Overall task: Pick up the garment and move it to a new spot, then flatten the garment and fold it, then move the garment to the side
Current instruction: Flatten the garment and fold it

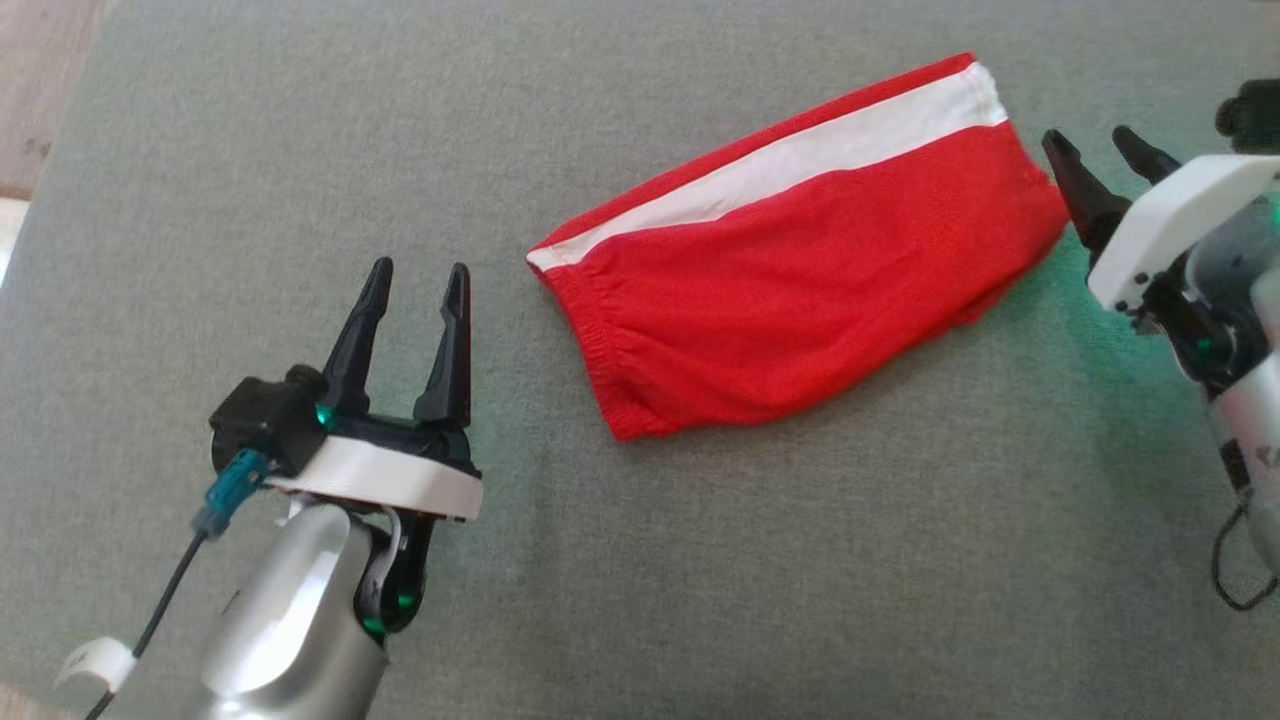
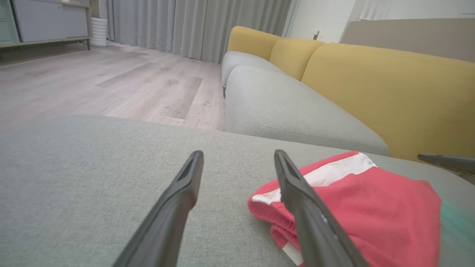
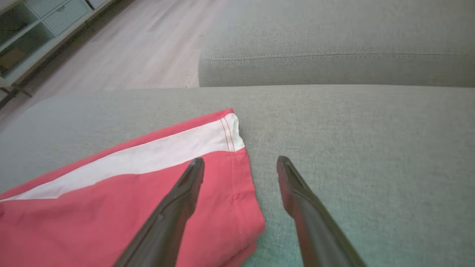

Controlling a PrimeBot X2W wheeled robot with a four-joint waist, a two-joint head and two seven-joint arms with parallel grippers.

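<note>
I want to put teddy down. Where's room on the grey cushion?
Bare cushion spreads between the red shorts and the robot, and beyond the left end effector. It's tight where the right end effector sits at the shorts' end.

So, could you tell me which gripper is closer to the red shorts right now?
Right. The right gripper is at the hem end of the red shorts, nearly touching the cloth; the left gripper stands off the waistband end with a clear gap.
</note>
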